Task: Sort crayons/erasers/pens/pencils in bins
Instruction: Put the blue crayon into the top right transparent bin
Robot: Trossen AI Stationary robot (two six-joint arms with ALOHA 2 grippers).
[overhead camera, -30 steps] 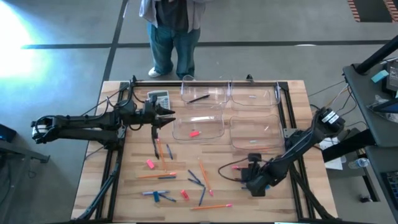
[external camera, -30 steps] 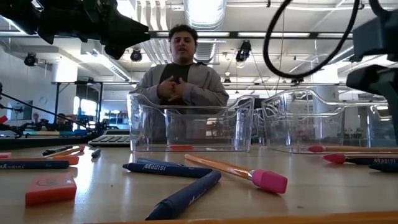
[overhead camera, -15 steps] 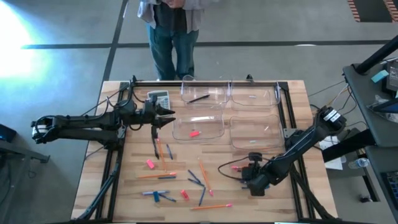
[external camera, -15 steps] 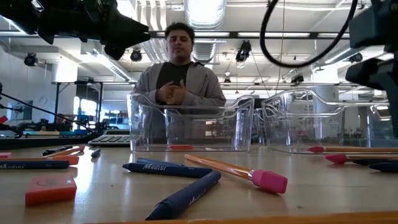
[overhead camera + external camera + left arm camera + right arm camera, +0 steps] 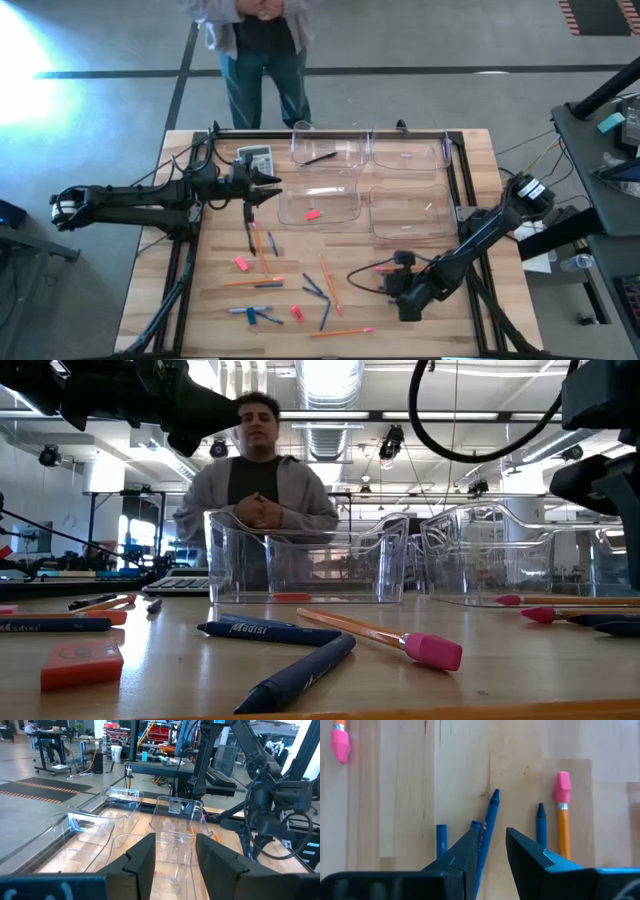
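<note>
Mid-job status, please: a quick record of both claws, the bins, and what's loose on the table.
left claw: open, empty, raised beside the calculator
right claw: open, low over a blue crayon
bins: one holds a pink eraser, another a dark pen
loose: pencils, crayons, erasers on the table

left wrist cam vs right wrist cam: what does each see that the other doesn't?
Left wrist only: the clear bins ahead of the open left gripper, the right arm beyond them, and the room behind.
Right wrist only: a close look at blue crayons and an orange pencil with a pink end, lying loose. The open right gripper hangs over one crayon and does not appear to grip it.
Both: the wooden table, and that arm's own two dark fingers, set apart.
</note>
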